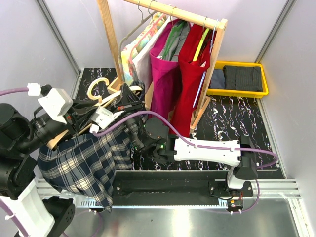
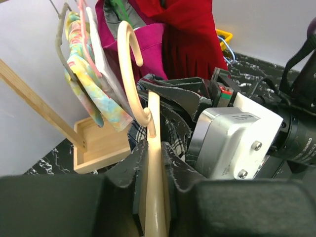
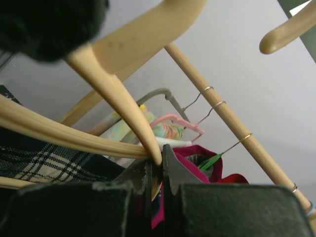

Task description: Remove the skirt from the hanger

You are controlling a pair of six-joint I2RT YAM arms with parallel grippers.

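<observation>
A dark blue plaid skirt (image 1: pixel 86 163) hangs from a pale wooden hanger (image 1: pixel 101 86) at the left of the top view, in front of the clothes rack. My left gripper (image 1: pixel 85 117) is shut on the hanger's bar just below its hook. In the left wrist view the bar (image 2: pixel 154 168) runs up between the closed pads of that gripper (image 2: pixel 154 158). My right gripper (image 1: pixel 129 99) reaches in from the right. In the right wrist view it (image 3: pixel 157 165) is shut right by the tip of a hanger arm (image 3: pixel 118 94), with plaid cloth (image 3: pixel 44 163) beside it.
A wooden rack (image 1: pixel 111 39) stands behind, with a floral garment (image 1: pixel 129 59), a magenta one (image 1: pixel 165 79) and a red one (image 1: pixel 190 74) hanging on it. A yellow tray (image 1: pixel 237 93) with dark folded clothes (image 1: pixel 242 78) sits at the back right.
</observation>
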